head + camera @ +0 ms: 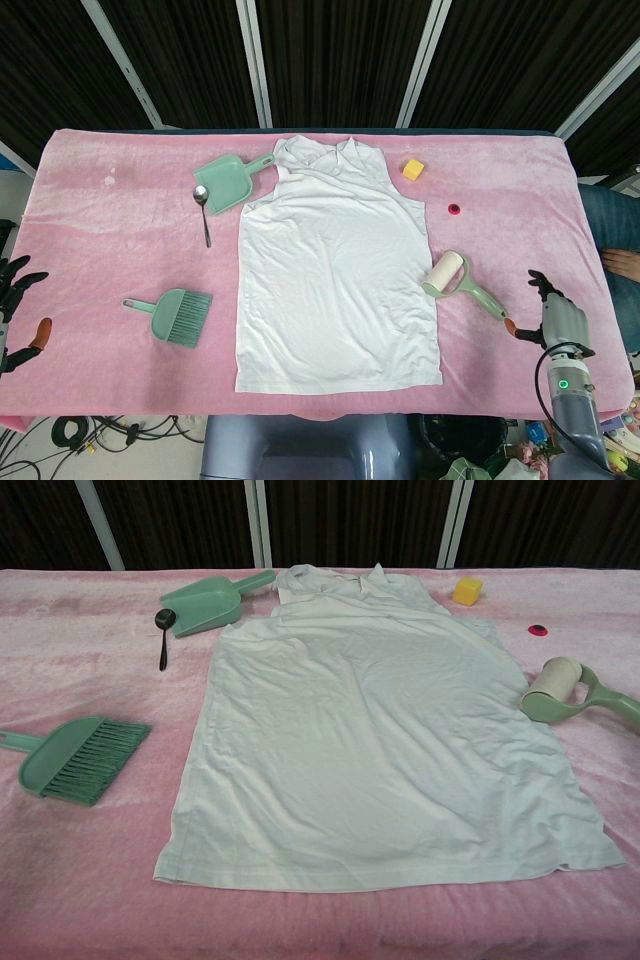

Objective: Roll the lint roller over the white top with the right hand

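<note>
This looks like a robot lab or test room set up as a staged household scene, not a real home. The bench [100, 215] is covered edge to edge with a pink plush cloth [90, 880]. Behind the bench hang dark slatted panels [340, 60] split by pale metal struts [255, 60]. Below the front edge of the bench, loose cables [100, 435] lie tangled on the floor, as in a workspace.
</note>
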{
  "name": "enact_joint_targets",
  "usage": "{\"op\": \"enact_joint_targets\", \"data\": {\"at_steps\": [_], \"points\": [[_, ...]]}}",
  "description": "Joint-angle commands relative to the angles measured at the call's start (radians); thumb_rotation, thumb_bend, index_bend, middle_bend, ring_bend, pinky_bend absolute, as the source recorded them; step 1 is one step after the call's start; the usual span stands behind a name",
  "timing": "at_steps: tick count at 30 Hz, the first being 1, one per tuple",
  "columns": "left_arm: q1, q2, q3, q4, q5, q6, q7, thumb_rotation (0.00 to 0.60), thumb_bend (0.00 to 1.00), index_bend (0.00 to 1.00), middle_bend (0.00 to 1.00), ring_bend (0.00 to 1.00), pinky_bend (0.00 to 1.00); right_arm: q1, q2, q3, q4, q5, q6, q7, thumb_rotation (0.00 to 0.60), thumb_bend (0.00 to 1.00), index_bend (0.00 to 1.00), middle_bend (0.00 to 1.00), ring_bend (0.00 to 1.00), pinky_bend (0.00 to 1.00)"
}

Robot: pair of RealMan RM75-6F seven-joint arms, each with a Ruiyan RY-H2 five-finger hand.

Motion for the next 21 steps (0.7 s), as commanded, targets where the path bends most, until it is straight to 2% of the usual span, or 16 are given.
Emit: {"op": "enact_joint_targets", "data": {"at_steps": [1, 7, 13, 21], "points": [[0.01, -0.044, 0.012, 0.085, -0.04, -0.033, -0.034, 0.6, 0.42, 0.2, 0.08, 0.0, 0.01, 0.007, -0.082, -0.003, 0.071, 0.017, 0.039, -0.051, 0.6, 0.16, 0.21, 0.27, 0.29, 0.23], [-0.001, -0.086, 0.014, 0.17, -0.037, -0.068, -0.044, 0.6, 0.43, 0.2, 0.08, 0.0, 0.01, 0.026, -0.161, 0.021, 0.147, 0.054, 0.041, -0.091, 0.6, 0.16, 0.28, 0.32, 0.35, 0.27], [0.002, -0.098, 0.013, 0.184, -0.027, -0.068, -0.061, 0.6, 0.43, 0.2, 0.08, 0.0, 0.01, 0.046, -0.207, 0.064, 0.195, 0.107, 0.006, -0.085, 0.6, 0.16, 0.37, 0.38, 0.41, 0.35], [0.004, -0.099, 0.014, 0.188, -0.031, -0.09, -0.089, 0.6, 0.43, 0.19, 0.08, 0.0, 0.01, 0.083, -0.256, 0.104, 0.254, 0.167, -0.014, -0.146, 0.6, 0.16, 0.41, 0.41, 0.44, 0.4]]}}
